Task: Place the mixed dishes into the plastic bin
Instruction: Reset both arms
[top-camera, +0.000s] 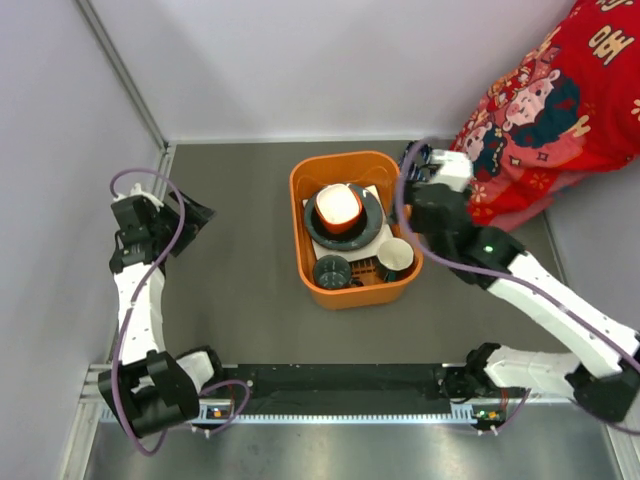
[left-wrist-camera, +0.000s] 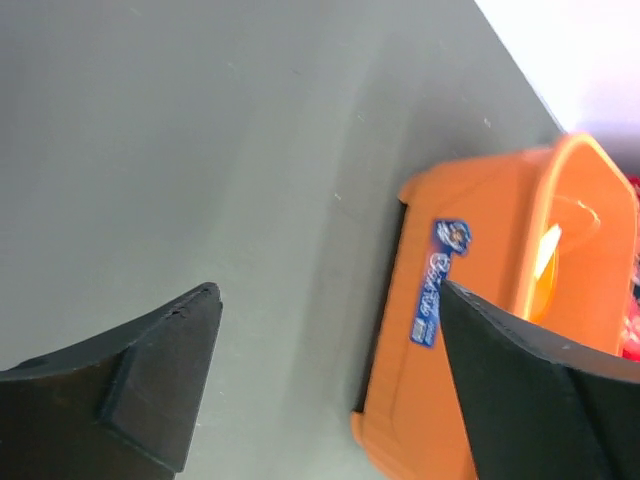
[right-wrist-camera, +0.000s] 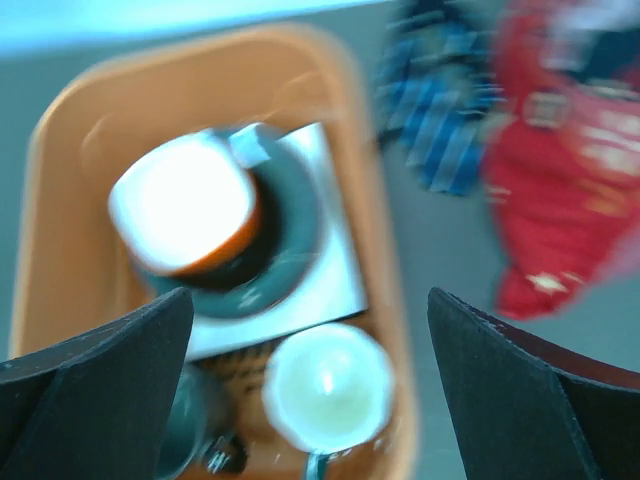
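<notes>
The orange plastic bin (top-camera: 298, 205) stands mid-table. Inside it the orange bowl (top-camera: 338, 207) sits on the blue-grey plate (top-camera: 374, 226), which lies on the white square plate (top-camera: 386, 240). The teal cup (top-camera: 331, 270) and cream mug (top-camera: 395, 255) stand at the bin's near end. My right gripper (top-camera: 413, 212) is open and empty above the bin's right rim. Its blurred wrist view shows the bin (right-wrist-camera: 60, 130), bowl (right-wrist-camera: 185, 205), plate (right-wrist-camera: 295, 220), white plate (right-wrist-camera: 335, 290), mug (right-wrist-camera: 328, 390) and cup (right-wrist-camera: 190, 420) below the gripper (right-wrist-camera: 310, 300). My left gripper (top-camera: 190, 215) is open and empty, left of the bin (left-wrist-camera: 470, 330).
A striped blue necktie (top-camera: 415, 155) lies by the bin's far right corner, also in the right wrist view (right-wrist-camera: 440, 110). A red patterned cloth bag is at the back right. A wall rail (top-camera: 165, 160) borders the table on the left.
</notes>
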